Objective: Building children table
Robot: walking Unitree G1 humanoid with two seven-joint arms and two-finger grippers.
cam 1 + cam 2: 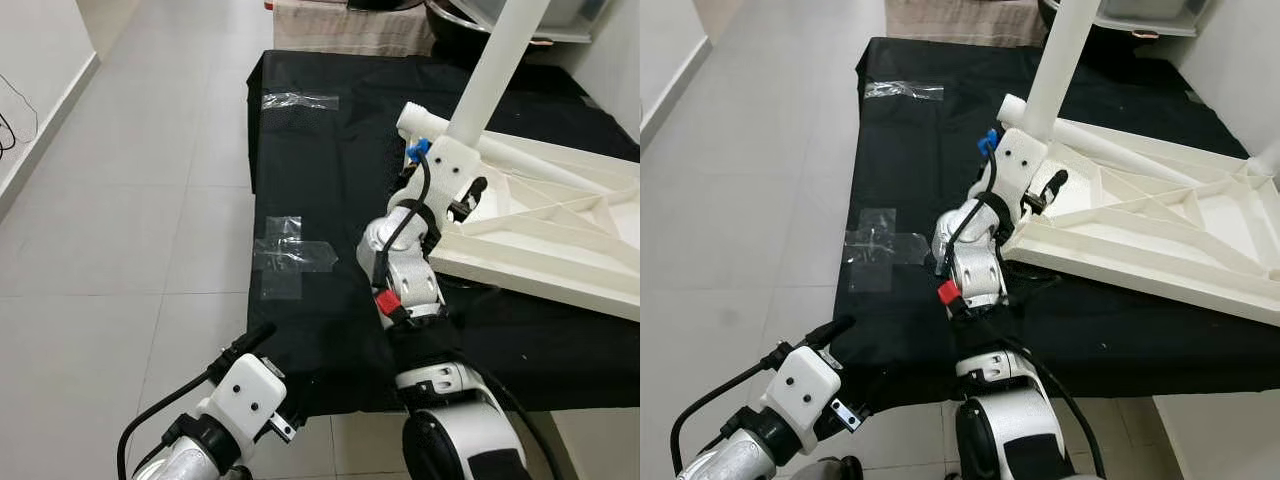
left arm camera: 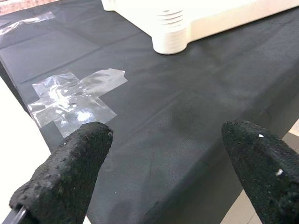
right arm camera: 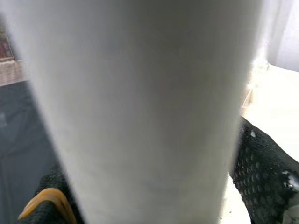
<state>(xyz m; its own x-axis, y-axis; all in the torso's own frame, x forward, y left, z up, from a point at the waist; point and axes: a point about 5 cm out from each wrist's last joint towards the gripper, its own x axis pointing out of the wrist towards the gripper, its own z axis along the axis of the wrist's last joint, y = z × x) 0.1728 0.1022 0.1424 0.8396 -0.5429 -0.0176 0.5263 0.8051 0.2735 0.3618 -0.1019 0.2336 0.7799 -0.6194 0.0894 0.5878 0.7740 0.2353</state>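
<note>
So the white tabletop is lying upside down on the black cloth, ribs up, and the right gripper is wrapped around a white table leg standing in the near corner socket. Fingers sit on either side of the leg, closed against it. My take: keep that leg dead upright and push or twist straight down, otherwise it'll bind. The left gripper hovers wide open with nothing in it over the cloth's near edge by the clear tape; I'd use it to brace the tabletop.
</note>
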